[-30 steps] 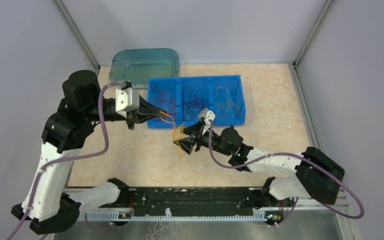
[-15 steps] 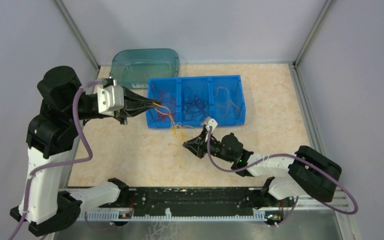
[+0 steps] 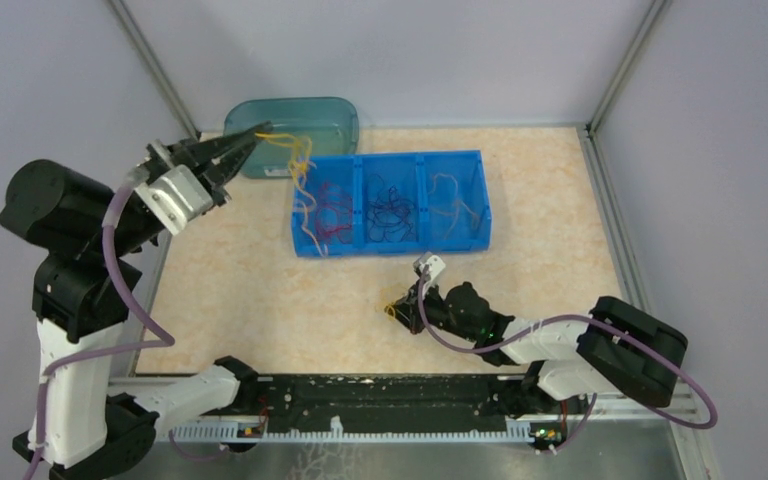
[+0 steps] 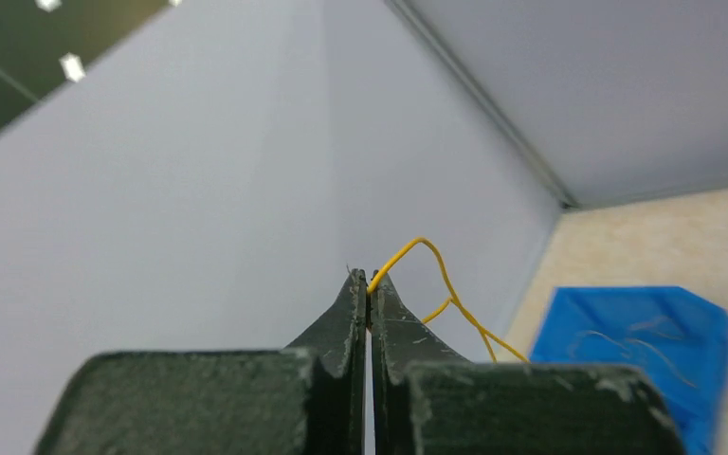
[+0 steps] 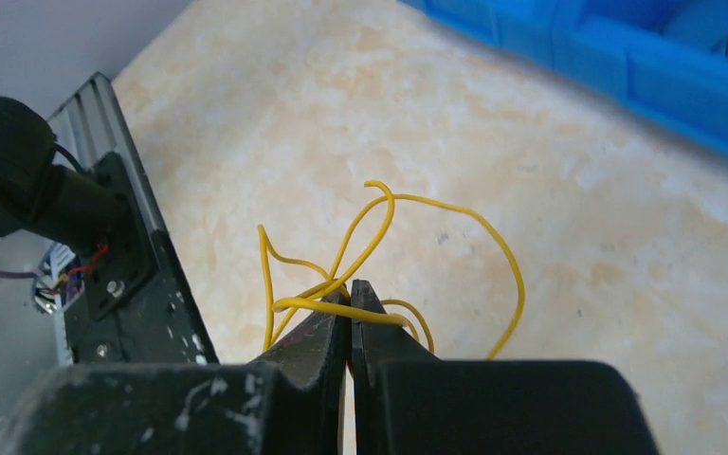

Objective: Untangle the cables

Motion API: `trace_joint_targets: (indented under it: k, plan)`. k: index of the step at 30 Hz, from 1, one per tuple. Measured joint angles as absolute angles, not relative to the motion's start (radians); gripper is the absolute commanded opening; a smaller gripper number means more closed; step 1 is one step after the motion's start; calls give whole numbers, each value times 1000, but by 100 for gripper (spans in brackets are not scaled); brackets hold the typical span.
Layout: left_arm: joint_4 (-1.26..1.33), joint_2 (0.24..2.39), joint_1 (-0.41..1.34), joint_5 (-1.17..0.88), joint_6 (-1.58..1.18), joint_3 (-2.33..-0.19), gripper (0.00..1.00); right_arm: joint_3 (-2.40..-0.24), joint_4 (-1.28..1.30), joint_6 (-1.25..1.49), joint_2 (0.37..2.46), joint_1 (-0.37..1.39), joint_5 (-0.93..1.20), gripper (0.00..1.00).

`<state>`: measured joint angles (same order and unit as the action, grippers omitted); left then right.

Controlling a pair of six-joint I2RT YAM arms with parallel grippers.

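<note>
My left gripper [image 3: 263, 128] is raised at the back left, shut on one end of a yellow cable [image 3: 301, 172]. The cable hangs in curls down to the left compartment of the blue bin [image 3: 360, 245]. In the left wrist view the yellow cable [image 4: 433, 263] arcs out of the pinched tips of that gripper [image 4: 370, 284]. My right gripper [image 3: 398, 310] is low over the table in front of the bin. It is shut on a second looped yellow cable [image 5: 493, 237], which crosses the tips of the gripper [image 5: 349, 290].
The blue bin has three compartments holding red cables [image 3: 335, 205], dark cables [image 3: 390, 208] and pale orange cables [image 3: 455, 200]. A teal tub [image 3: 305, 118] stands behind it at the back left. The black rail [image 3: 360, 390] runs along the near edge.
My left arm has swung up and back to the left, pulling its yellow cable away. My right gripper has shut on the other yellow cable and drawn it nearer and lower.
</note>
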<state>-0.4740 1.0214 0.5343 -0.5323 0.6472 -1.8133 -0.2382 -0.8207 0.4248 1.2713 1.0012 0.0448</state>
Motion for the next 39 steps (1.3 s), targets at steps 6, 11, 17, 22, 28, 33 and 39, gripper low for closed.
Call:
trace_joint_targets:
  k: [6, 11, 17, 22, 28, 33, 39]
  plan:
    - [-289, 1007, 535, -384, 717, -1803, 0, -199, -759, 439, 1227, 1029, 9, 8]
    - [-297, 1011, 535, -400, 708, -1804, 0, -200, -709, 432, 1167, 1042, 31, 53]
    - [-399, 1016, 535, -478, 681, -1801, 0, -320, -508, 374, 1008, 1045, 77, 94]
    - [-457, 977, 535, -511, 665, -1687, 0, -506, -362, 308, 879, 1046, 103, 99]
    - [-520, 944, 535, -564, 611, -1571, 0, -664, -299, 254, 875, 1046, 133, 99]
    - [-534, 934, 535, -597, 566, -1548, 0, -767, -332, 237, 990, 1046, 164, 96]
    - [-534, 924, 535, -612, 543, -1548, 0, -860, -403, 208, 1203, 1046, 160, 88]
